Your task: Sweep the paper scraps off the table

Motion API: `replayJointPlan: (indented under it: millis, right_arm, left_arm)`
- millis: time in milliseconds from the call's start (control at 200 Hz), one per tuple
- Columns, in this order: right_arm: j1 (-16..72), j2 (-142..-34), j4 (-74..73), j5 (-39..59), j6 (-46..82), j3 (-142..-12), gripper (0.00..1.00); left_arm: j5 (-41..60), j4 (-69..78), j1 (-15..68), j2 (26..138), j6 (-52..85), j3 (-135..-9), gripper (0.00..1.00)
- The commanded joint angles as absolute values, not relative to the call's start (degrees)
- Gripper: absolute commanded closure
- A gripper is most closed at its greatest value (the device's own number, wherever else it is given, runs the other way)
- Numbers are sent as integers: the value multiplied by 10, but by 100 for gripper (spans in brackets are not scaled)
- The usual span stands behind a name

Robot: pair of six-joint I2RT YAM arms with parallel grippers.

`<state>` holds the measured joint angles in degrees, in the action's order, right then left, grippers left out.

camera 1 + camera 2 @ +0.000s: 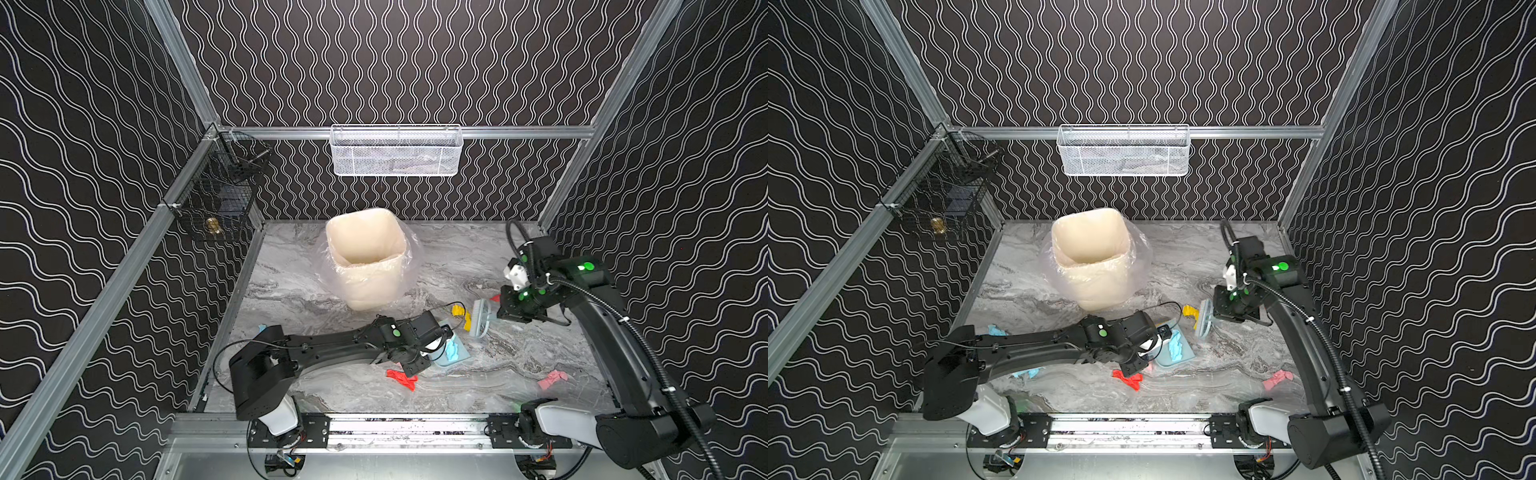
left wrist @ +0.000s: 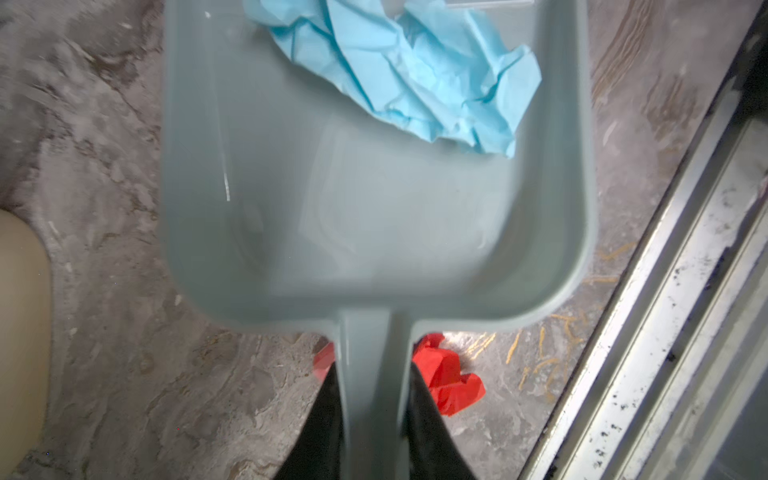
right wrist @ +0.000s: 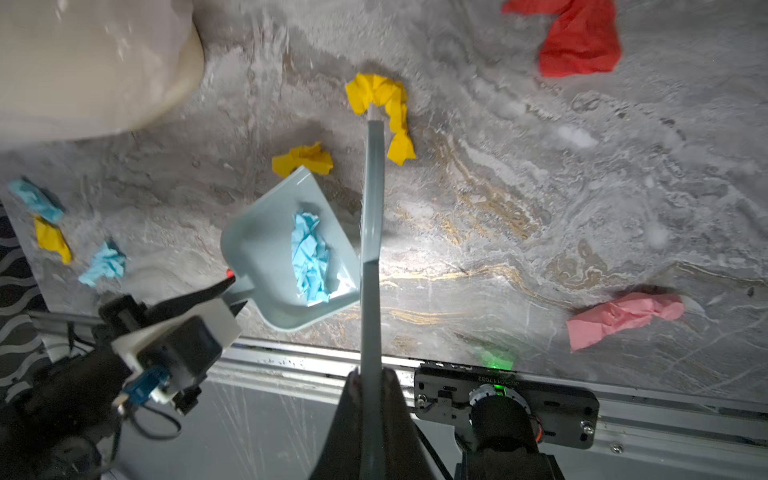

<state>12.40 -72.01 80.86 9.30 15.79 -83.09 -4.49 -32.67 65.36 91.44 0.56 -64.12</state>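
My left gripper (image 2: 372, 395) is shut on the handle of a pale blue dustpan (image 2: 374, 216) held above the table (image 1: 519, 257). A light blue paper scrap (image 2: 415, 75) sits in the pan. A red scrap (image 1: 401, 377) lies below the handle. My right gripper (image 3: 370, 382) is shut on the handle of a pale blue brush (image 3: 371, 249), whose head (image 1: 482, 318) is in the air near a yellow scrap (image 3: 386, 99). Another yellow scrap (image 3: 303, 160) lies at the pan's mouth. On the table are also a pink scrap (image 1: 552, 379), a red one (image 3: 577, 37) and light blue ones (image 1: 996, 331) at the left.
A cream waste bin (image 1: 365, 257) with a clear liner stands behind the dustpan at the table's back middle. A white mesh basket (image 1: 395, 151) hangs on the back wall and a black wire basket (image 1: 224, 187) on the left rail. The aluminium front rail (image 1: 395, 424) carries both arm bases.
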Motion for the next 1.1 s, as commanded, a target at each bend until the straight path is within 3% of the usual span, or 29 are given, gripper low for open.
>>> replayJointPlan:
  millis: [0,581,1091]
  right_arm:
    - [95,-710,804,108,147,-840,100]
    - [31,-715,742,170,136,-846,100]
    - [27,-737,733,186,126,-876,100]
  left_arm:
    - [-71,-307,653,881,23,-639,97]
    - [-161,-506,617,775,82,-832,95]
    - [-116,-660,376,794,39,-1015,92]
